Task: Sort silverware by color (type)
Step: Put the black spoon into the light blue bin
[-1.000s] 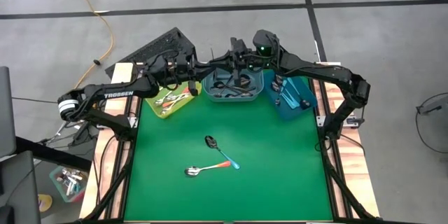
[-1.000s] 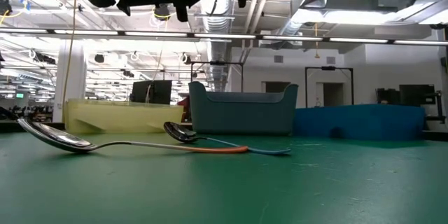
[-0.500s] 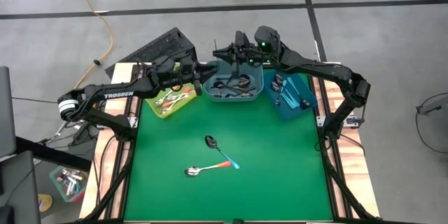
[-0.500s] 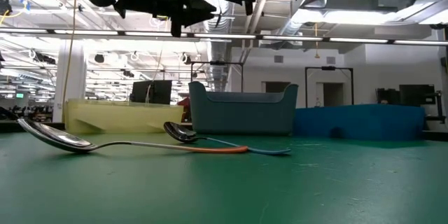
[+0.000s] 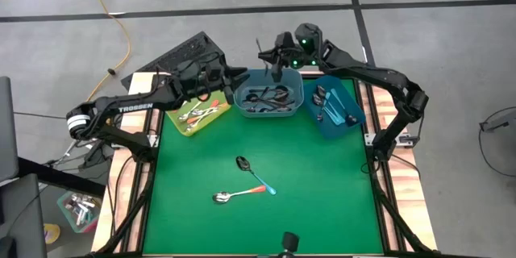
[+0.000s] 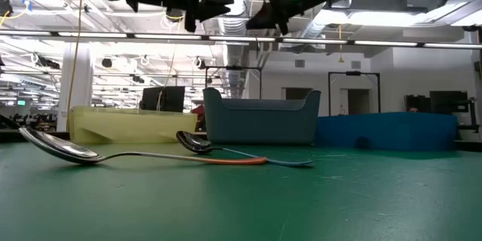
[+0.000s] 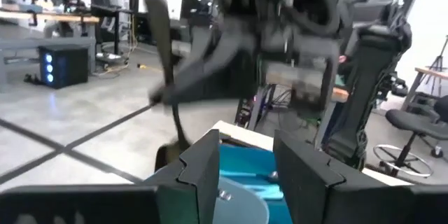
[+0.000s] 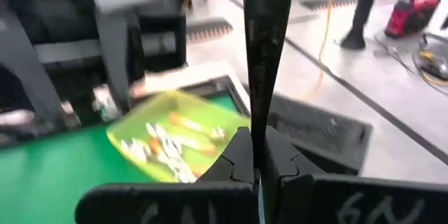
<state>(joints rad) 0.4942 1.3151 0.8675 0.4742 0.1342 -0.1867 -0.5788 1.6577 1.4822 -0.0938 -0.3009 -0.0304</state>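
The right gripper (image 8: 256,155) hangs above the grey bin (image 5: 270,97) at the table's far edge, clamped on a dark metal spoon (image 8: 266,49) by its flat handle, probably to drop it there with its kind. The left gripper (image 7: 241,161) hovers nearby, jaws parted and empty. Two spoons (image 5: 246,181), orange- and teal-handled with shiny bowls, lie crossed mid-table on the green mat (image 5: 322,193).

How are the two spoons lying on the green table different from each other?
The orange-handled spoon has an orange-red handle; the blue-handled spoon has a light blue one. The orange-handled spoon's bowl looks bright silver and sits nearer the front edge; the blue-handled spoon's bowl looks darker and sits closer to the bins. Their handles point different ways and meet at the tips. Both lie flat on the green mat, unsorted.
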